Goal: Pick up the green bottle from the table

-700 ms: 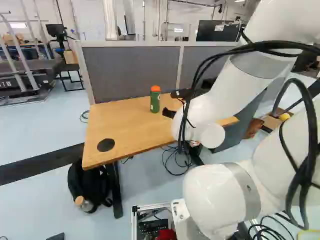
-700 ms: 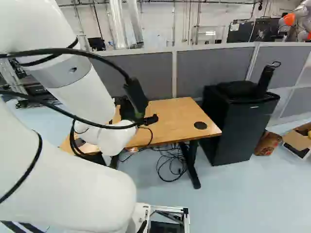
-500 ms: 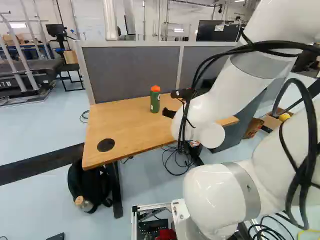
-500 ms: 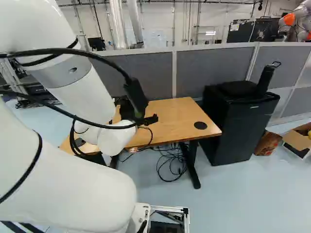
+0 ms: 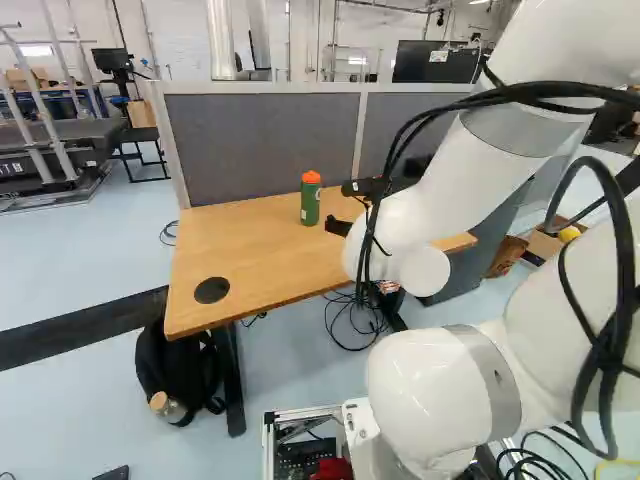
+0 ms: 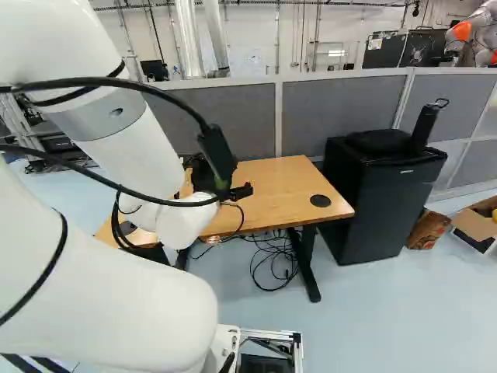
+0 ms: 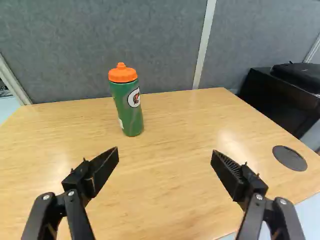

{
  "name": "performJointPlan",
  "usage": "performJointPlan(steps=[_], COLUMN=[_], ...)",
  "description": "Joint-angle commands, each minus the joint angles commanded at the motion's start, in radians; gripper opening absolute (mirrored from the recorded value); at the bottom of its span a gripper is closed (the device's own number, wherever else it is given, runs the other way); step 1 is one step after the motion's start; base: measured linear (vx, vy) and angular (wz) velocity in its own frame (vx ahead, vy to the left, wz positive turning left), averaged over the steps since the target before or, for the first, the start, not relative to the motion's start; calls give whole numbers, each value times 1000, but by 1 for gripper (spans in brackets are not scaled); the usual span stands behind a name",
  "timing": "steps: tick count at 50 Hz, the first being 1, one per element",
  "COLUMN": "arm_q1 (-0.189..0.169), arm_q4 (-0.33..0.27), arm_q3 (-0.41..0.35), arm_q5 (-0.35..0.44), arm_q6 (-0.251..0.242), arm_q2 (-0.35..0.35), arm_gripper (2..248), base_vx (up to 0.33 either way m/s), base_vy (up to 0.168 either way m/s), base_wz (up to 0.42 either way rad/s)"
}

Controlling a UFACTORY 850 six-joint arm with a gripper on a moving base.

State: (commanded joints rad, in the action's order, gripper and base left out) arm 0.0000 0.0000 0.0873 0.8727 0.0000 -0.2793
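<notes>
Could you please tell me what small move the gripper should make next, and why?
I would probably shift the gripper sideways, away from the dark disc in the table, until the green bottle lines up midway between its open fingers. The bottle stands upright ahead of the fingertips, off their midline toward the finger farther from that disc.

Green bottle (image 7: 129,107), orange lid, upright on wooden table (image 7: 165,165).
</notes>
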Motion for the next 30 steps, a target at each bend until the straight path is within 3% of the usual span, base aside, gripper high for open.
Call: performJointPlan(steps=[30], arm_q1=[0], arm_q4=[0], arm_q3=[3], arm_q5=[0], arm_q6=[0], arm_q2=[4], arm_gripper=[247], base_vx=[0], base_vy=[0], base_wz=[0])
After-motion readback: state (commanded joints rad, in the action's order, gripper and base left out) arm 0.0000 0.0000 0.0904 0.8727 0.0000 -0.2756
